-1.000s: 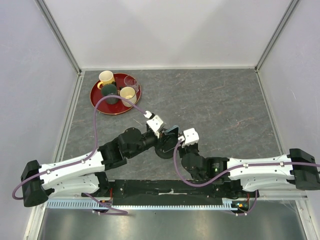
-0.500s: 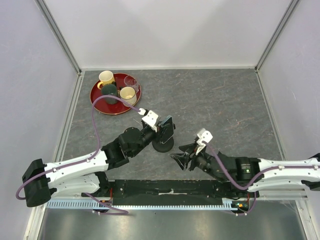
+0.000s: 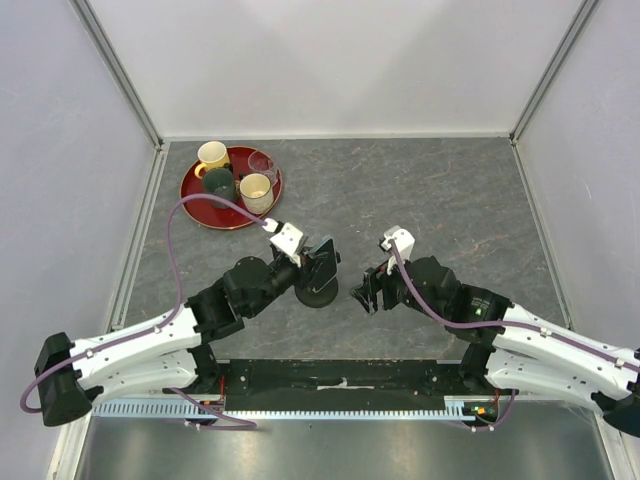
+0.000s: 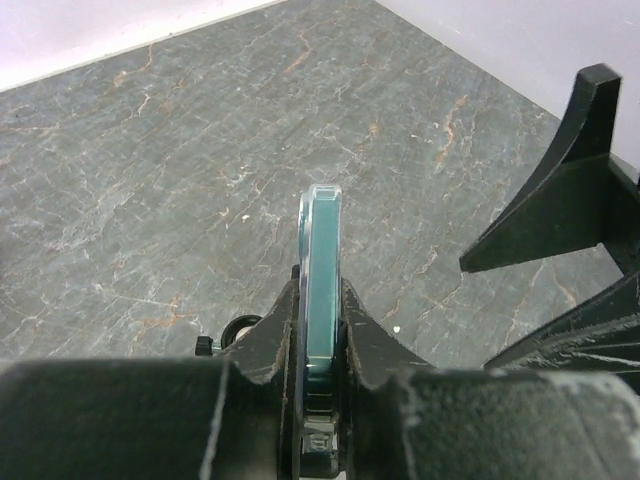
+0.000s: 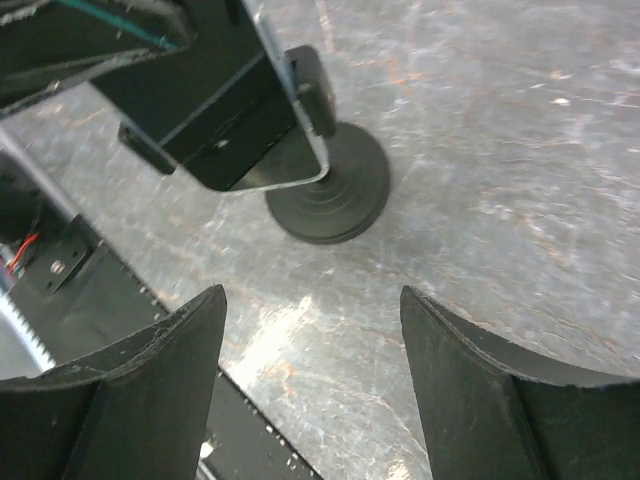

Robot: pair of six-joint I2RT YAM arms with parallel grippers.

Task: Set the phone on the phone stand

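Top looks down; close wrist views perhaps share phone stand point(image 5: 330, 200).

The grey marbled table point(image 3: 450, 200) bears a red tray point(image 3: 222, 217) back-left and the phone stand point(image 3: 318, 294) centrally.

Between the fingers point(image 4: 272, 330) of the left gripper point(image 4: 320, 305), the phone point(image 4: 321, 262) shows only its thin edge, its lower end buried. Beyond the fingertips of the right gripper point(image 5: 310, 300), the stem of the phone stand point(image 5: 338, 200) is hidden behind the phone.
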